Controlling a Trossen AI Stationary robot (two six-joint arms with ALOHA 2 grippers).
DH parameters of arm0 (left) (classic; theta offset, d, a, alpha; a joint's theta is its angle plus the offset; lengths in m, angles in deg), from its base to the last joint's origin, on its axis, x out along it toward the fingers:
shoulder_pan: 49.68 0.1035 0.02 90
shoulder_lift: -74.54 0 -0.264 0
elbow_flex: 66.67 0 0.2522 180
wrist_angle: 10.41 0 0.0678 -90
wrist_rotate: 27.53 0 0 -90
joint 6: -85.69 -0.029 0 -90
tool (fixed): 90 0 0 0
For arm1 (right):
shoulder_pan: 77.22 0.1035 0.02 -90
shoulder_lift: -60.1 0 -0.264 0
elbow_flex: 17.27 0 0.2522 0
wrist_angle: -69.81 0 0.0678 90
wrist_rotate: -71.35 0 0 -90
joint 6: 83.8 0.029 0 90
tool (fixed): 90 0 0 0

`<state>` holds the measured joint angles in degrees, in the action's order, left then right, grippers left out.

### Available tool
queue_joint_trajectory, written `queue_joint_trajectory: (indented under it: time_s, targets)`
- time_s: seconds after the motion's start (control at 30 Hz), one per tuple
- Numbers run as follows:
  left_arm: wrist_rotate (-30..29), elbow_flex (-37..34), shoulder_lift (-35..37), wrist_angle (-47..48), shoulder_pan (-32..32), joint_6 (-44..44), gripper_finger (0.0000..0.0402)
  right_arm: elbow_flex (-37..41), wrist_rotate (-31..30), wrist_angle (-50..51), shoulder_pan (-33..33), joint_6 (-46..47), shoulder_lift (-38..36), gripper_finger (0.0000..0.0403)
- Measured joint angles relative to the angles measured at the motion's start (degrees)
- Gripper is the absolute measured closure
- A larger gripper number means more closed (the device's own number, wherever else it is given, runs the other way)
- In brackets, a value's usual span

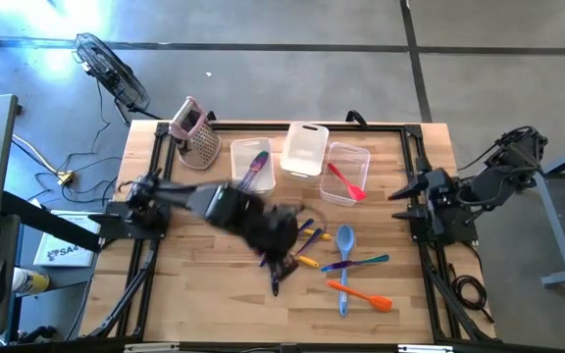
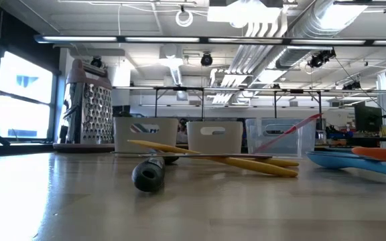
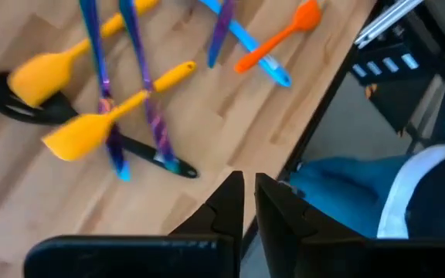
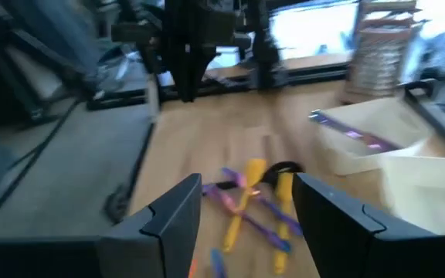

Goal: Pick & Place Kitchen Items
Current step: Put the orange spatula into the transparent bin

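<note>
My left jaws (image 3: 248,202) hung clenched and empty over the crossed utensil pile (image 1: 307,243); grabbing there risked snagging two spatulas together.

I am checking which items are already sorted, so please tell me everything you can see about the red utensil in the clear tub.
The red utensil is a slim spatula-like tool, probably silicone or plastic. It lies slanted inside the rightmost clear tub, at the table's far side. In the low view it leans upward, its upper end sticking above the tub's rim. Only the tub touches it; no end effector is near it.
</note>
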<state>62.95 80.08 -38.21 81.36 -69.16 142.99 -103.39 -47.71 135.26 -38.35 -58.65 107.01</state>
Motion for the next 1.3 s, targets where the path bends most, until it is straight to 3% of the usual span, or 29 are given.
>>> queue_joint_trajectory:
  time_s: [0.23,0.43,0.67,0.9,1.13,1.3]
  targets:
    - [-16.0,0.0,0.0,-2.9,-11.6,10.5,0.0371,0.0,11.4,-0.1,0.2,1.0,5.9,0.0205]
    - [-23.4,0.0,0.0,-5.0,-17.0,16.0,0.0371,0.0,21.9,-0.7,0.2,4.4,11.7,0.0205]
    - [-23.6,0.0,0.0,-5.3,-19.7,16.5,0.0371,0.0,30.7,-4.3,0.2,8.0,16.5,0.0205]
    - [-20.5,0.0,0.0,-5.0,-20.8,16.4,0.0371,0.0,39.8,-19.2,0.3,5.6,21.1,0.0205]
    - [-20.6,0.0,0.0,-5.0,-21.9,14.9,0.0371,0.0,35.3,-22.5,0.5,8.1,23.8,0.0205]
    - [-20.7,0.0,0.0,-5.0,-22.3,13.1,0.0371,0.0,35.2,-23.7,1.2,14.0,24.7,0.0205]
